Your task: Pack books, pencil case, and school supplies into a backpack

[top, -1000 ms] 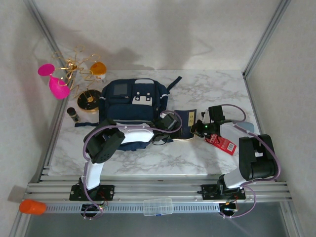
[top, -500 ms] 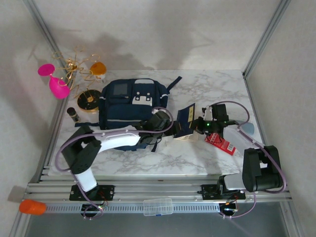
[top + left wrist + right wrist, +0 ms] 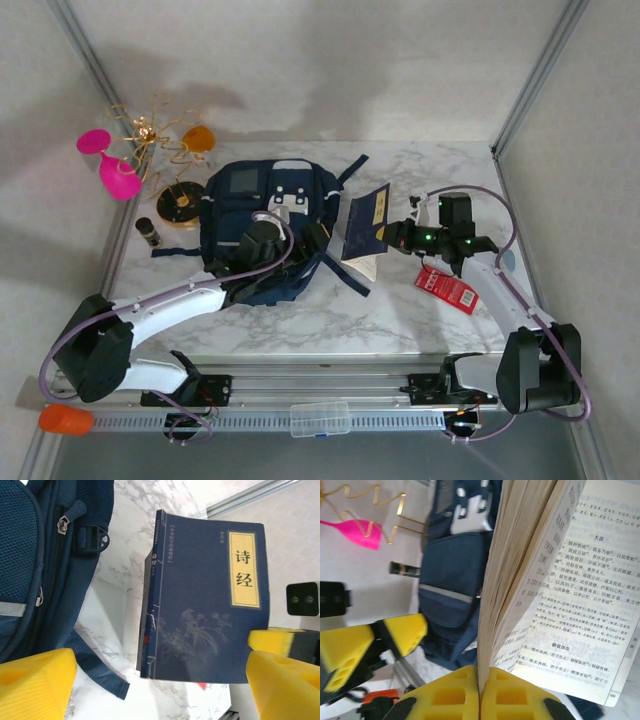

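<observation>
Backpack [image 3: 262, 225] lies flat on the marble table [image 3: 300, 315], left of centre, front pockets up, dark straps trailing off its right side.

Navy book [image 3: 364, 224] is just right of the backpack. It is up on edge and tilted, with the cover and its yellow title label facing the backpack. Can't tell whether the lower edge touches the table.

Right gripper [image 3: 394, 240] is on the far side of the book from the backpack. Wrist view: yellow pads [image 3: 451, 700] pressed together on the book's page block at its edge. A few leaves on the outer side fall open, printed text showing.

Left gripper [image 3: 318, 240] is over the backpack's right edge, aimed at the book cover. Jaws wide, nothing between them. In its wrist view, one yellow pad [image 3: 35, 680] sits at each lower corner, and book and backpack show across the gap.

Red packet [image 3: 447, 288] lies flat on the table, farther right of the backpack than the book, well apart from it and beside the right arm.

Left of the backpack and behind it: pink glass [image 3: 112, 166], gold wire [image 3: 150, 128], small dark bottle [image 3: 148, 232].

Clear box [image 3: 320, 418] sits on the rail at the near edge, well in front of the backpack.
</observation>
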You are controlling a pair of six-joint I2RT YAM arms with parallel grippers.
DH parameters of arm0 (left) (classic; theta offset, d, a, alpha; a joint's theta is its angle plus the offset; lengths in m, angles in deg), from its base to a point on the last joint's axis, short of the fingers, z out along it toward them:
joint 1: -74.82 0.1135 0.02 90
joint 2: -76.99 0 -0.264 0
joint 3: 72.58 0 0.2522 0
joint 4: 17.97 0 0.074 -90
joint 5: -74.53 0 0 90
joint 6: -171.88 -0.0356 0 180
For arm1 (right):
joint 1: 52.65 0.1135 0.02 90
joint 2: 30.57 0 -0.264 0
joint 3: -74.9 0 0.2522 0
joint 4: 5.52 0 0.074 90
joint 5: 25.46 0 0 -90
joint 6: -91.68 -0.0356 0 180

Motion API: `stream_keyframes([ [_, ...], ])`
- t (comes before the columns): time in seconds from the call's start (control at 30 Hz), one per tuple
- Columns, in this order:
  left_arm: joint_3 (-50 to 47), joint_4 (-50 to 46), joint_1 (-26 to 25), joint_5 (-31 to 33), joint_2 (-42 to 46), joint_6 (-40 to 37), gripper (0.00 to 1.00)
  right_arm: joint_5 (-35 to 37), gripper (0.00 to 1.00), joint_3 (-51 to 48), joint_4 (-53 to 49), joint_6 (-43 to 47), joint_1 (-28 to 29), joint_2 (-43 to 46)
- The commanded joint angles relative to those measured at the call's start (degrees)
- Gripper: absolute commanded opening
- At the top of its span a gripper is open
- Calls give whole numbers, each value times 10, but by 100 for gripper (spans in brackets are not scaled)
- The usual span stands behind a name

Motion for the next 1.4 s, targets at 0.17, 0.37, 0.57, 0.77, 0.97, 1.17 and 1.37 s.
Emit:
stream_keyframes([
  [0.17, -20, 168, 13, -101, -22, 35, 89, -132, 0, 36, 75, -76, 45, 21],
  [0.37, -12, 198, 12, -110, -43, 60, 85, -165, 0, 24, 141, -120, 62, 24],
  [0.57, -18, 190, 8, -94, -41, 77, 84, -176, 0, 19, 182, -140, 65, 52],
  [0.77, -23, 293, 1, -143, -62, 121, 74, -177, 0, 1, 214, -151, 79, 38],
  [0.97, -16, 272, 1, -128, -44, 108, 45, -141, 0, 4, 118, -66, 77, 21],
  [1.17, -17, 265, 1, -122, -35, 105, 20, -119, 0, -1, 95, -55, 74, 8],
  [1.37, -7, 257, 3, -115, -28, 97, 0, -89, 21, -2, 48, -31, 72, 1],
])
